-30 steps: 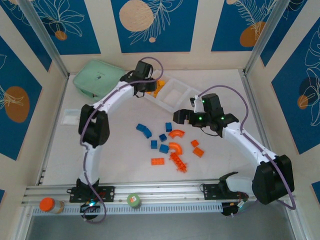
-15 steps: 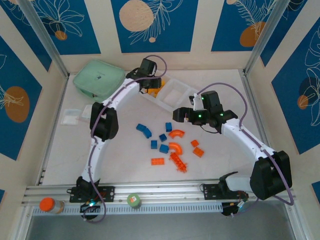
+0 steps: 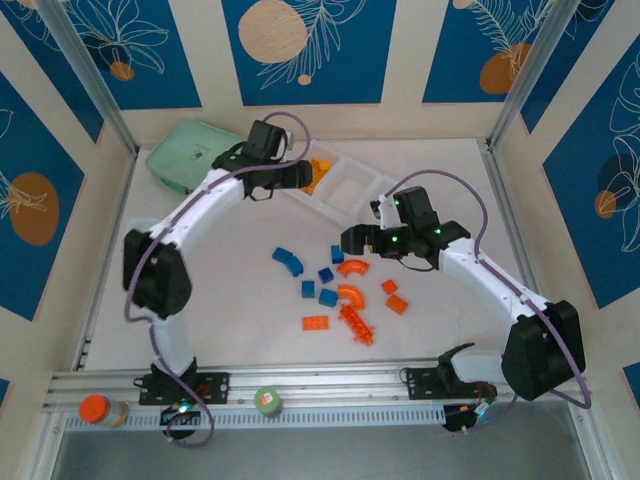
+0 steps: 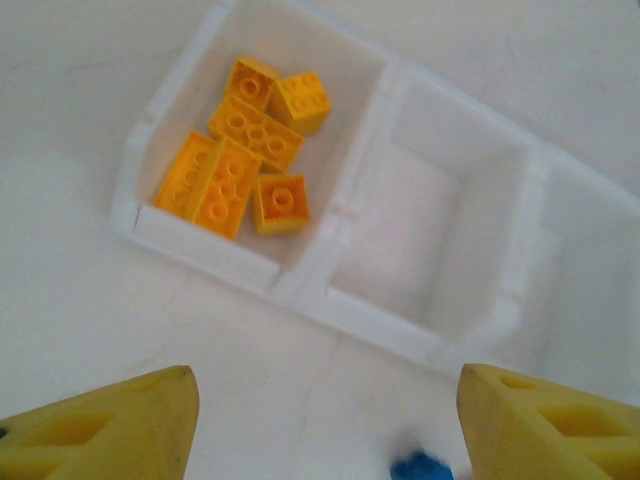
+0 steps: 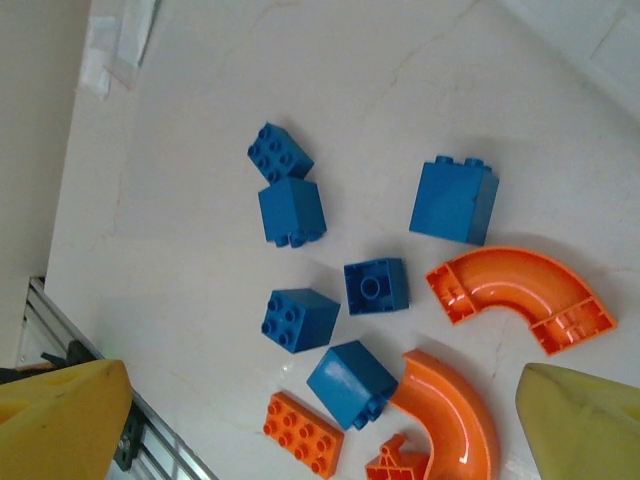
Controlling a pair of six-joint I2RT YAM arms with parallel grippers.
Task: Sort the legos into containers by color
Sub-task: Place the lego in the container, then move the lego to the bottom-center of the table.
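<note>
Legos [image 3: 328, 297] lie in two places. A handful of yellow ones [image 4: 250, 150] sit in the end compartment of the white tray [image 4: 300, 285]. Blue bricks [image 5: 290, 210] and orange arches [image 5: 520, 290] are scattered loose on the table [image 5: 180, 100]. The left gripper [image 4: 325, 405] hangs just beside the tray, fingers apart and holding nothing. The right gripper [image 5: 320, 400] hovers over the loose blue and orange pieces, fingers spread wide, gripping nothing.
</note>
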